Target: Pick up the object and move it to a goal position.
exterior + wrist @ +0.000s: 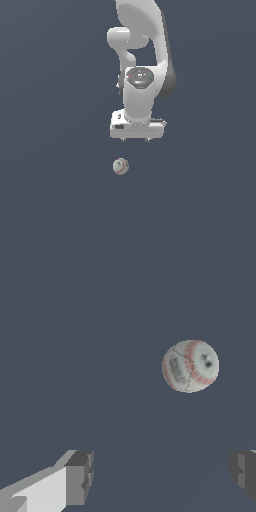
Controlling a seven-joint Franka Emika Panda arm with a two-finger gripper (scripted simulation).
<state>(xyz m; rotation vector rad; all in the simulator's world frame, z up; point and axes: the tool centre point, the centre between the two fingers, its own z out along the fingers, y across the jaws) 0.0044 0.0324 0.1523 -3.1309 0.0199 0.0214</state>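
Arm (142, 60): I see it reaching down over the plain grey worktop (50, 200) | Gripper (135, 140): jaws spread wide, nothing between them, fingertips (80, 476) well apart | Ball (120, 166): off-white with reddish seams, resting on the worktop near the gripper's 7 o'clock in the exterior view, clear of both fingers.

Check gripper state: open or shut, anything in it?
Open and empty. In the wrist view the gripper has its fingers set wide apart with bare floor between them; the ball lies beyond, untouched.
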